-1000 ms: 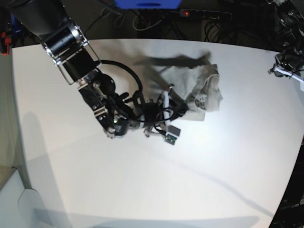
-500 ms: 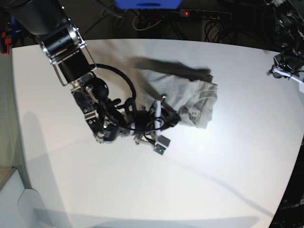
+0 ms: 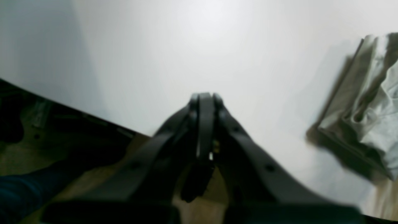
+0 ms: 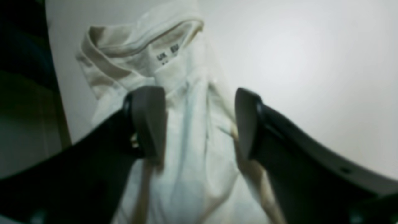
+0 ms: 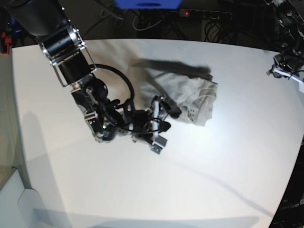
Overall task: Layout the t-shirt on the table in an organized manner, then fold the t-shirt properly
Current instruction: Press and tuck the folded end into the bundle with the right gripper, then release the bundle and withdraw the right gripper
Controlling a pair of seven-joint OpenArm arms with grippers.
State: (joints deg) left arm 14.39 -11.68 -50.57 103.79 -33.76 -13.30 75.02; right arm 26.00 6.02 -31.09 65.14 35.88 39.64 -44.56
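Shirt [image 5: 192, 97] bunched on tabletop [image 5: 228, 156], toward the far side, neck label up. Right fingers [image 4: 146, 121] spread apart astride the cloth, gripping nothing. Left fingers [image 3: 203, 102] pressed together, empty, over bare tabletop.

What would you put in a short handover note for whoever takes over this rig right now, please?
Right gripper: fingers spread open, straddling a fold of the t-shirt, not clamped on it.
Left gripper: shut, empty, parked at the table edge, away from the cloth.
T-shirt: bunched in a crumpled heap toward the far side of the table, neck label facing up in the right wrist view.
Done: nothing visibly laid out.
Left: spread the shirt flat and square, then fold it.
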